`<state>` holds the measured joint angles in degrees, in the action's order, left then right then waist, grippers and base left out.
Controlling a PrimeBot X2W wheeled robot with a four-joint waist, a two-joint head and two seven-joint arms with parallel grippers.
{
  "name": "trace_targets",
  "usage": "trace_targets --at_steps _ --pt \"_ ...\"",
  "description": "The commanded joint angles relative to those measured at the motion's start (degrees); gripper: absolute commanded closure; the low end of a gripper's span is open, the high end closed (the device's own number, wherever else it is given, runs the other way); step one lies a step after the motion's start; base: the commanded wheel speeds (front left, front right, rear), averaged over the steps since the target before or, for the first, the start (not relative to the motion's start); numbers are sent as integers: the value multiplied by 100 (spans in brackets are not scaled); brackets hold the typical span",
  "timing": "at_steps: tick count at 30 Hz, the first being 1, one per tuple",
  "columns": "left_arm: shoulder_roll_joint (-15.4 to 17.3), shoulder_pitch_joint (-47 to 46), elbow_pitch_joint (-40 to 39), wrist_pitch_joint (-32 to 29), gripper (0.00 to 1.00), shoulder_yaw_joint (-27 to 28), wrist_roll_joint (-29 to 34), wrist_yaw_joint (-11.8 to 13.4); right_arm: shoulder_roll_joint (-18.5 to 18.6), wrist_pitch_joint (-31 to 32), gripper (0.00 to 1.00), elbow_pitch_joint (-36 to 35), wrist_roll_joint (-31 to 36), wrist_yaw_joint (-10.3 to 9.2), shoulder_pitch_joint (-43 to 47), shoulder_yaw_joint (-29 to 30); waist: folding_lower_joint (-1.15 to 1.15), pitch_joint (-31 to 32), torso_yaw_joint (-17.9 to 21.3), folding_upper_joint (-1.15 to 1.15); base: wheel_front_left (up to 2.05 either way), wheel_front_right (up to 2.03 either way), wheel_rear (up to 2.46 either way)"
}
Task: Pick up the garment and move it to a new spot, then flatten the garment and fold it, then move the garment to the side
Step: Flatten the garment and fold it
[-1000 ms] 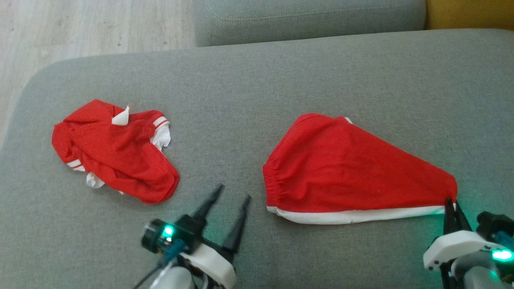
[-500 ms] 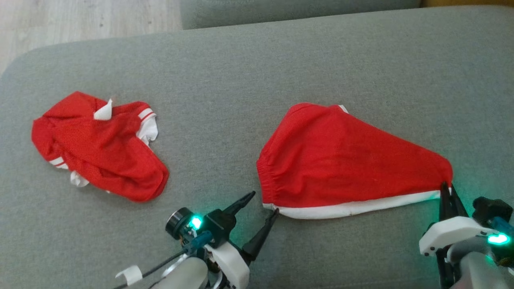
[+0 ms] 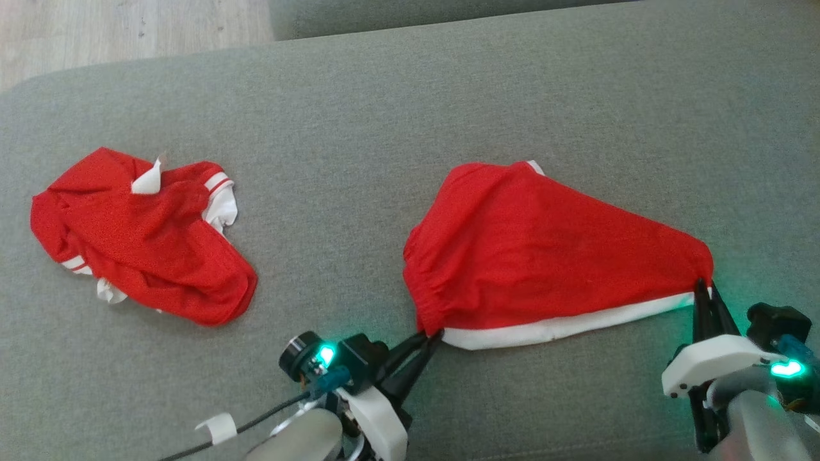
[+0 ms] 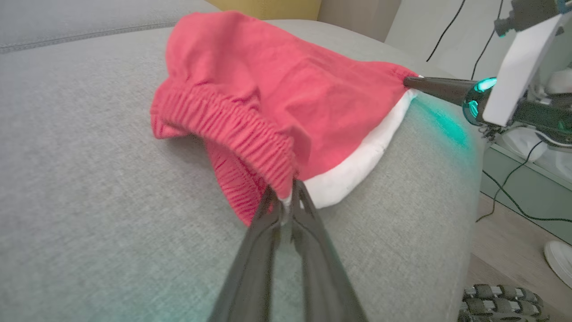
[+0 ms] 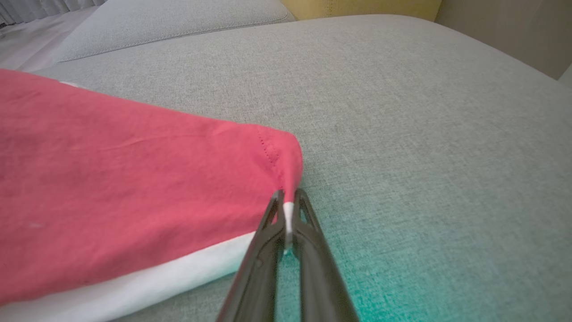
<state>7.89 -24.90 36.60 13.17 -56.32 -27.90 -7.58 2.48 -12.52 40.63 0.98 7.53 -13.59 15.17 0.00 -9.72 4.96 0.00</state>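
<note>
Since a second ago the left gripper (image 3: 430, 337) has swung in and pinched the waistband corner of the red garment (image 3: 544, 256), whose long white-edged side runs across the grey sofa cushion (image 3: 384, 115) to the right gripper (image 3: 703, 287), clamped on the far corner.
</note>
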Motion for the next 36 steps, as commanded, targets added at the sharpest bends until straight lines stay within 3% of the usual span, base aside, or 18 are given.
trace_targets --at_steps 1,11,21,30,36 --pt "105 -266 -172 70 100 -2 -115 9 40 -31 100 -134 -51 -4 -158 -158 0 0 -5 0 0 0 0" --pt "328 -365 -327 172 100 76 -285 36 40 -80 100 -338 -101 -4 -114 -240 0 226 -128 0 0 0 0" --pt "716 -692 -814 146 100 499 -342 60 40 393 100 -1316 -342 -4 -267 -692 0 682 -185 0 0 0 0" --pt "1335 -2146 -1399 -565 100 774 -301 31 225 1585 100 -2540 -636 -4 -1451 -1574 0 1060 -19 0 0 0 0" --pt "1518 -2950 -1710 -881 100 1122 -598 22 504 1850 100 -2878 -986 -4 -2419 -1903 0 1151 53 0 0 0 0"
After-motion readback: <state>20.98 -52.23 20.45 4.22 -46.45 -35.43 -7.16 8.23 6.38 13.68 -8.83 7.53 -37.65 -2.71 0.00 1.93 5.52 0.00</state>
